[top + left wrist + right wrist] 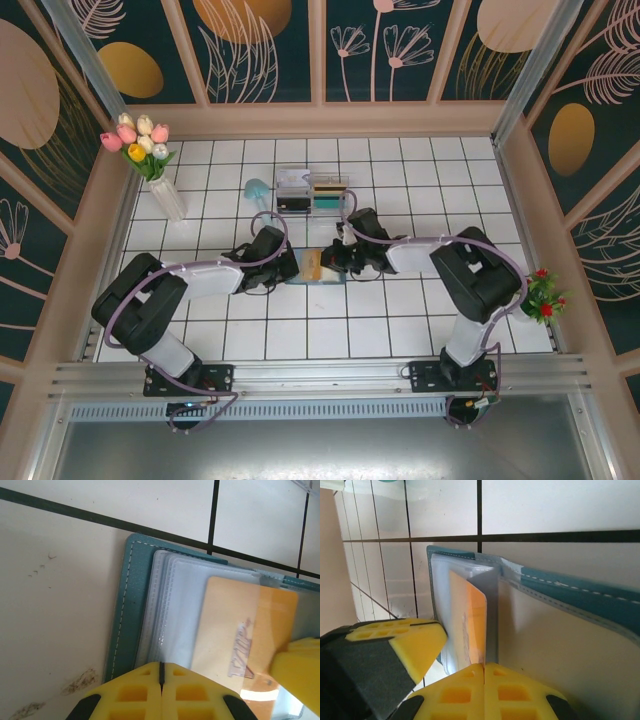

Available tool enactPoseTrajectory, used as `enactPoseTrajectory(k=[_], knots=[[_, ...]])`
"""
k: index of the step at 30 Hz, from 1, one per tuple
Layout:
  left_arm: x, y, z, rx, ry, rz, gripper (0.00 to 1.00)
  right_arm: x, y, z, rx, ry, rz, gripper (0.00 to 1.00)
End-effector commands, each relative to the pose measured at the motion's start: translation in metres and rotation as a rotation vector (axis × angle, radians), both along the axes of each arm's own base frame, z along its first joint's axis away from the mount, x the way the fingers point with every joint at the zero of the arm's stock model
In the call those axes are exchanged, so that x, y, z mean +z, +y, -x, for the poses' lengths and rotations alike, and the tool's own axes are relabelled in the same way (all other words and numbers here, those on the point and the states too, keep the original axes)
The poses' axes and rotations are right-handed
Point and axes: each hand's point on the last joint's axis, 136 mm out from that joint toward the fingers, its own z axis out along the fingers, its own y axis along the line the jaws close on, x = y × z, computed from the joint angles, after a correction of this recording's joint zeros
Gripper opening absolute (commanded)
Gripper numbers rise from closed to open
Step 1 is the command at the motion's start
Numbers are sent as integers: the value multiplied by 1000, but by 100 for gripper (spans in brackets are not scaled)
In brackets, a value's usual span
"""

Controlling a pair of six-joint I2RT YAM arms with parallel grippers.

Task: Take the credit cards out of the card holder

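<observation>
While your closed left end effector (161, 666) pins the wallet (127, 610) on the surface (60, 590), your right end effector (484, 666) pinches the orange card (475, 615), half out of its sleeve (180, 595) and not yet free.

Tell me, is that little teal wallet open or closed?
Open. The wallet lies spread, its clear sleeves exposed and an orange card showing among them.

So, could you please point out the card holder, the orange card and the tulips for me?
card holder (122, 610), left wrist view, on its teal stitched cover edge.
orange card (235, 625), left wrist view, middle of its face.
tulips (145, 140), top external view, on the blooms.
</observation>
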Motion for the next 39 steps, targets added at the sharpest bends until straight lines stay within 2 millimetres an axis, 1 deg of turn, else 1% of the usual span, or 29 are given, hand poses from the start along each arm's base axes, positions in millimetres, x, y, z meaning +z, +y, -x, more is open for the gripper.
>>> enactPoseTrajectory(k=[1, 5, 8, 10, 13, 14, 16, 18, 19, 21, 23, 24, 26, 28, 30, 33, 36, 39], knots=[[-23, 18, 22, 3, 85, -75, 0, 0, -20, 9, -8, 2, 43, 0], [-20, 14, 19, -6, 79, -68, 0, 13, -27, 9, -11, -22, 17, 0], [-12, 9, 12, -15, 58, -58, 0, 28, -28, 8, 1, -61, -23, 0], [-2, 0, 8, -34, 39, -27, 0, 40, -29, 7, 7, -92, -52, 0], [17, -16, 1, -70, 8, 48, 0, 52, -32, 9, 20, -126, -83, 0], [25, -21, -2, -82, -6, 67, 1, 55, -38, 6, 12, -135, -96, 0], [44, -29, -10, -96, -39, 107, 5, 63, -47, 0, -7, -149, -120, 0], [69, -34, -19, -99, -86, 155, 11, 75, -52, -5, -13, -164, -167, 0], [80, -36, -22, -103, -103, 179, 14, 81, -52, -7, -8, -177, -190, 0], [108, -37, -30, -115, -151, 260, 17, 97, -52, -12, 4, -211, -237, 0], [131, -35, -34, -124, -184, 347, 22, 109, -53, -17, 14, -235, -275, 0], [142, -32, -36, -127, -199, 388, 26, 113, -53, -19, 20, -239, -295, 0], [157, -29, -37, -146, -222, 453, 36, 120, -54, -23, 24, -247, -322, 0], [167, -27, -36, -163, -234, 510, 45, 128, -53, -26, 32, -256, -353, 0], [178, -33, -32, -201, -243, 574, 57, 137, -50, -28, 41, -264, -386, 0], [189, -43, -25, -250, -242, 684, 68, 154, -45, -27, 65, -274, -454, 0], [195, -50, -20, -291, -240, 761, 71, 169, -40, -22, 97, -279, -510, 0], [198, -55, -17, -328, -233, 796, 72, 181, -34, -16, 135, -287, -544, 0]])
